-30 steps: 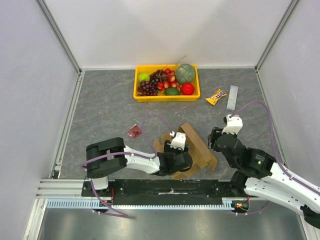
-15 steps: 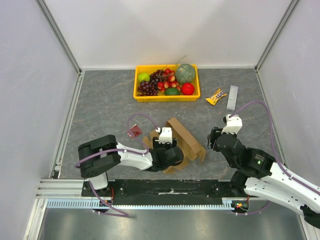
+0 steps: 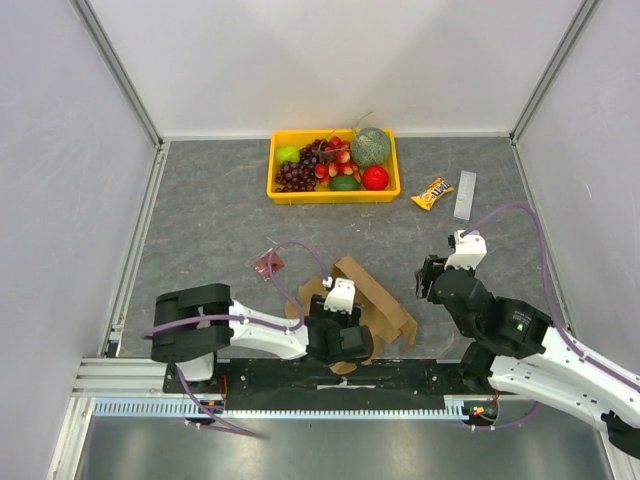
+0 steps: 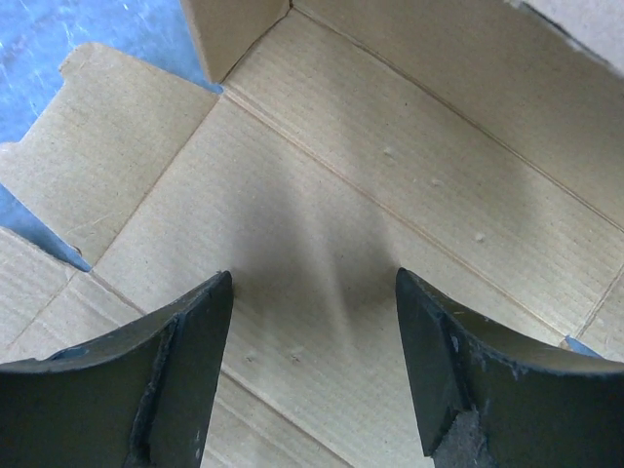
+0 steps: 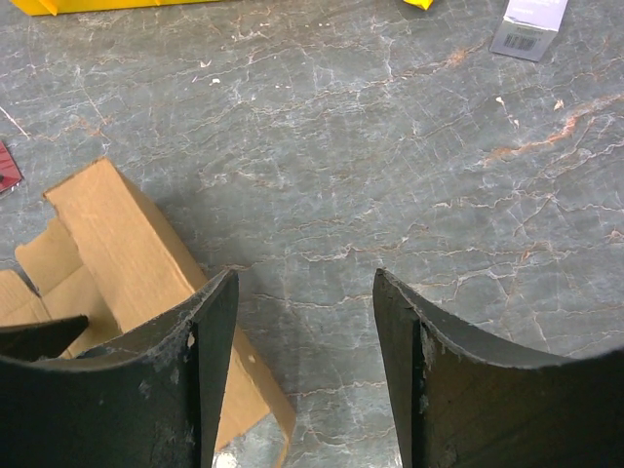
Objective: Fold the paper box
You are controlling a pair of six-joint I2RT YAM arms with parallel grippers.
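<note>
Brown cardboard first: the paper box (image 3: pixel 378 300) sits at the near edge of the table, about mid-way btw the two arms, mostly opened out. One long side looks lifted into a wall and the rest lies flat, so I'd call it half-formed at best.

The left claw (image 3: pixel 344 343) is right over it, pointing down at a flat panel. In the left wrist view the jaws stand wide apart w/ only bare cardboard (image 4: pixel 390 185) and their shadow btw them, so nothing is gripped. Can't tell if the tips touch the sheet. My guess is it's moving over the base to shift the box.

The right claw (image 3: pixel 428 278) is just beside the box's right end, well up over bare table. It is also well open and empty. Its own view shows the box edge (image 5: pixel 117 244) at the left finger (image 5: pixel 210 351), but it's prob. just waiting there.

Count:
- 1 box
- 2 arms
- 1 small dark-red packet (image 3: pixel 267 263) on the table just left of the box
- 1 yellow tray (image 3: pixel 333 196) of fruit at the far side, well apart
- 1 yellow snack packet (image 3: pixel 432 192) to the tray's right
- 1 pale strip (image 3: pixel 465 195) beside the snack packet, w/ a barcode on it in the right wrist view
</note>
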